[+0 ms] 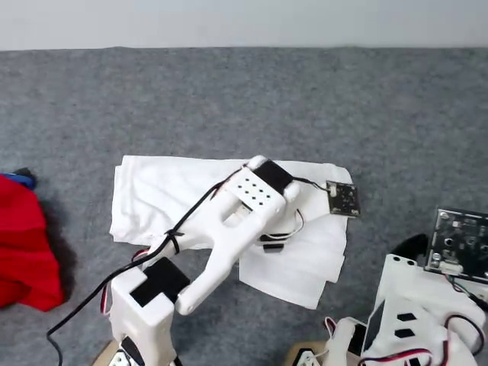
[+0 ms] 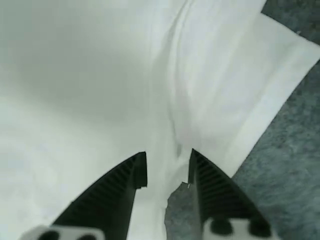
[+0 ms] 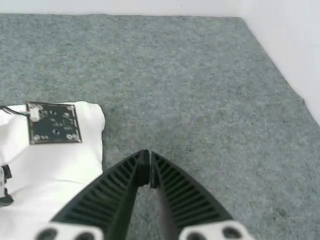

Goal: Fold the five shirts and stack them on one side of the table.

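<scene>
White fabric shirt [image 1: 152,191] at front edge of grey tabletop [image 1: 229,99]
Left claw [image 2: 167,159] gaped over it; right claw [image 3: 149,156] was clenched.

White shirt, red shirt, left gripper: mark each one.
white shirt [image 1: 152,194], high view, on a flat, uncovered part of the cloth.
red shirt [image 1: 23,244], high view, on the middle of the bunched cloth.
left gripper [image 2: 167,159], left wrist view, midway between its fingertips.

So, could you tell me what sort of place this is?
Probably a robotics test bench: grey carpet-covered table, white robot arm over a white shirt, plain wall behind.
</scene>
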